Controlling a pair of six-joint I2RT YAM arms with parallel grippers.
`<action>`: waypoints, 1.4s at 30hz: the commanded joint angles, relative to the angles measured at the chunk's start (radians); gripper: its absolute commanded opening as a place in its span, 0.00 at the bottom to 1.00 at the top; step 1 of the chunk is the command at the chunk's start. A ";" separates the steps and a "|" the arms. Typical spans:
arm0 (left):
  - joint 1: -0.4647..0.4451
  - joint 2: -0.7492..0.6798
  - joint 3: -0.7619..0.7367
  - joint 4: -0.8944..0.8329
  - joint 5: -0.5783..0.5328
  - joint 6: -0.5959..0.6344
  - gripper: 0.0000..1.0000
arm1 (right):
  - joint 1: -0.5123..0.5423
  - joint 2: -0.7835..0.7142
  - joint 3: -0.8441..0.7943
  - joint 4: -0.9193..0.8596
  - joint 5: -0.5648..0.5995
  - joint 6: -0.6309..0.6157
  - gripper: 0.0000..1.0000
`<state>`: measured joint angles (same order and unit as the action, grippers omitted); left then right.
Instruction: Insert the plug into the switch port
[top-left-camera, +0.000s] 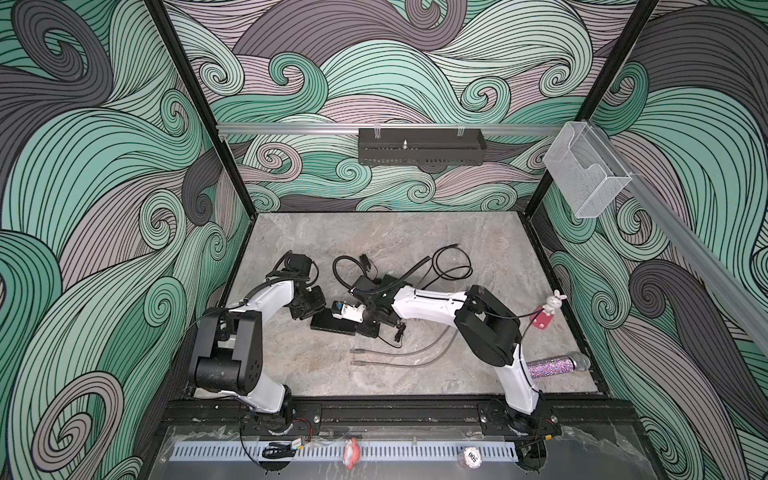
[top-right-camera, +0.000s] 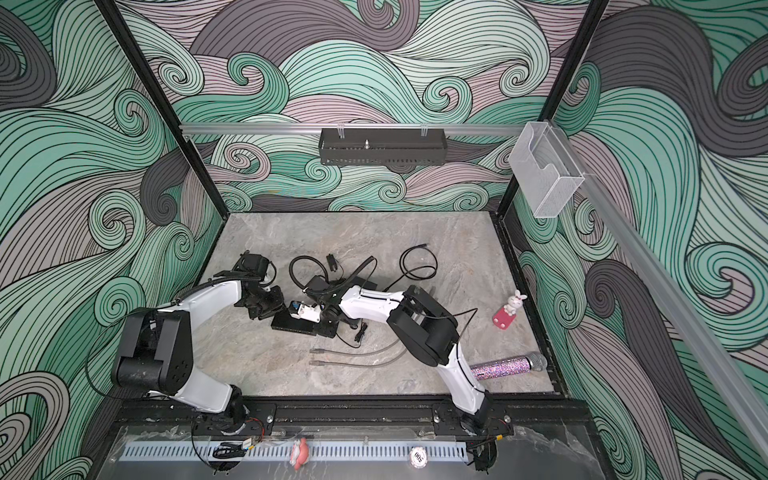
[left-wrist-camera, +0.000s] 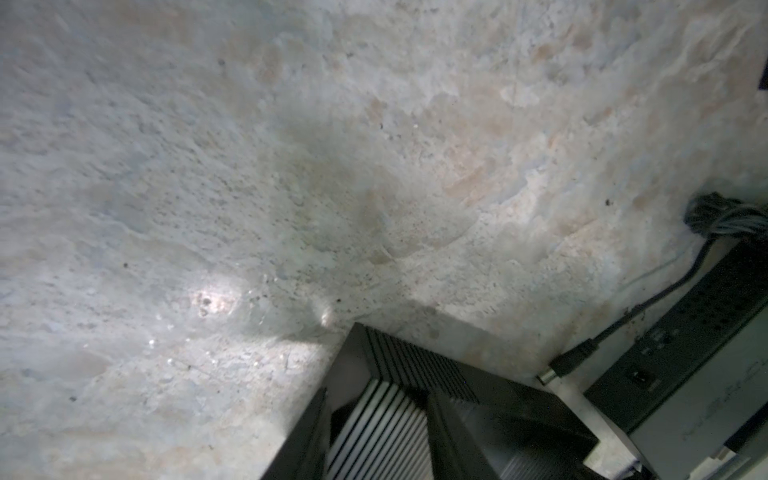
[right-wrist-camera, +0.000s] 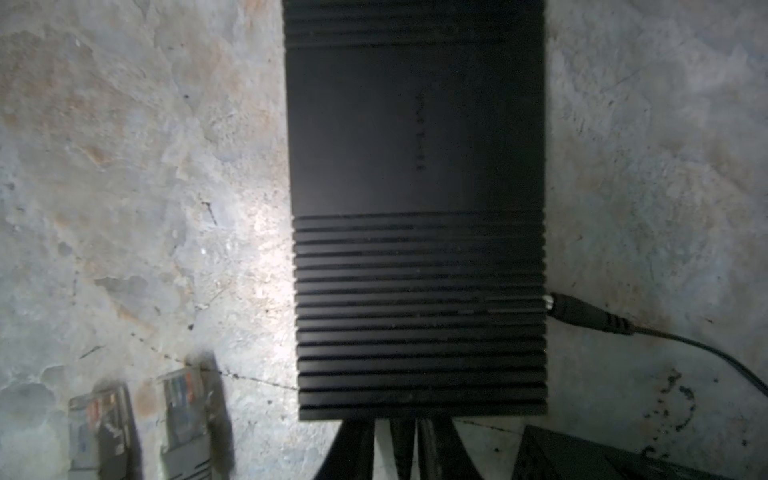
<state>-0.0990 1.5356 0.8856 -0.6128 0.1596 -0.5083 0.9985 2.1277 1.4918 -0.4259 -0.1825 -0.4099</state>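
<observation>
- The switch (top-left-camera: 332, 325), a flat black box with ribbed ends, lies on the marble table (top-left-camera: 374, 241) about mid-table, between the two arms in both top views.
- The left gripper (left-wrist-camera: 374, 399) is partly closed with the ribbed end of the switch between its fingers (left-wrist-camera: 307, 436). To me that reads as a grip on the box, one finger at the edge and the other across the top.
- The right gripper (right-wrist-camera: 401, 432) hangs right over the switch's other ribbed end. Its jaws look just a crack apart and there's something thin and black in them, though it's pretty dark down there.
- The plug (right-wrist-camera: 582, 313), a black barrel type, lies on the table with its metal tip right against the side wall of the switch. Can't tell how deep it's in, if at all. Its thin black cable (right-wrist-camera: 706, 353) trails away across the table.
- Two grey ethernet connectors (right-wrist-camera: 183, 399) lie side by side on the table near the switch, not touching it.
</observation>
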 joint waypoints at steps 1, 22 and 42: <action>-0.033 -0.033 0.002 -0.067 0.093 -0.014 0.41 | 0.017 -0.068 -0.010 0.165 -0.020 -0.002 0.27; -0.025 -0.321 0.064 -0.073 0.236 0.083 0.62 | -0.246 -0.464 -0.332 0.014 0.221 0.611 0.45; -0.074 -0.946 -0.062 -0.120 0.284 0.080 0.98 | -0.328 -0.273 -0.261 -0.145 0.323 0.770 0.53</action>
<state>-0.1669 0.6609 0.8341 -0.7124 0.5091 -0.4171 0.6628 1.8515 1.2148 -0.5446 0.1135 0.3267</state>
